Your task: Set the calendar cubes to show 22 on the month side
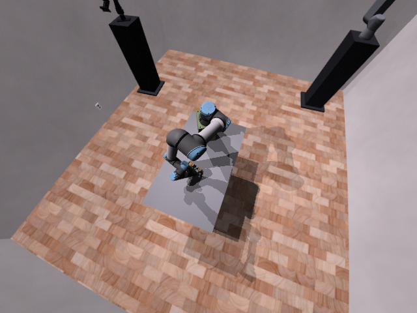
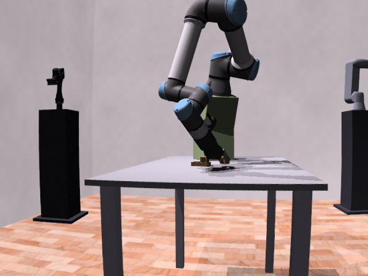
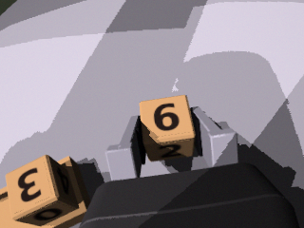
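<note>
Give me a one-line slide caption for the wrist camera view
Gripper clamps a wooden date cube showing 6 and 2, above the grey table, while the second cube sits lower left.

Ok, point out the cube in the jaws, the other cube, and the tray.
held cube (image 3: 167,119), wrist view, on its face showing 6.
other cube (image 3: 29,186), wrist view, on its face showing 3.
tray (image 2: 196,163), exterior view, on its front wall.
</note>
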`<action>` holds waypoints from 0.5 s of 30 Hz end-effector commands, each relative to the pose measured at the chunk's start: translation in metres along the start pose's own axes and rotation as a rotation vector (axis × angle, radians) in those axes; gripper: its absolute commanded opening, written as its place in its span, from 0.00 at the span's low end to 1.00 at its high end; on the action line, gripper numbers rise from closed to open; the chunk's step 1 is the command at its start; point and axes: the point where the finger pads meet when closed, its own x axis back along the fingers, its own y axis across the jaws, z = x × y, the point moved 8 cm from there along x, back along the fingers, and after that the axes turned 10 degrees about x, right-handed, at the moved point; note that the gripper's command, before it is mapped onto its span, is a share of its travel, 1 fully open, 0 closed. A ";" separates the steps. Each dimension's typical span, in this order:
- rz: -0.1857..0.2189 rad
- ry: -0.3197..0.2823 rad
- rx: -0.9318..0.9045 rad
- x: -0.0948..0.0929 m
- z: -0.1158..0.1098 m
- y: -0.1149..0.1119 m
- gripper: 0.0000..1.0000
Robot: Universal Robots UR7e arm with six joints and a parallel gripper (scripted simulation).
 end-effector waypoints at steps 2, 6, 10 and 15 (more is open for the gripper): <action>0.000 -0.001 0.000 -0.002 -0.003 0.000 0.60; 0.000 -0.001 0.000 -0.003 -0.004 0.000 0.60; 0.000 -0.001 0.000 -0.004 -0.004 -0.001 0.60; 0.000 -0.001 0.000 -0.004 -0.004 -0.001 0.60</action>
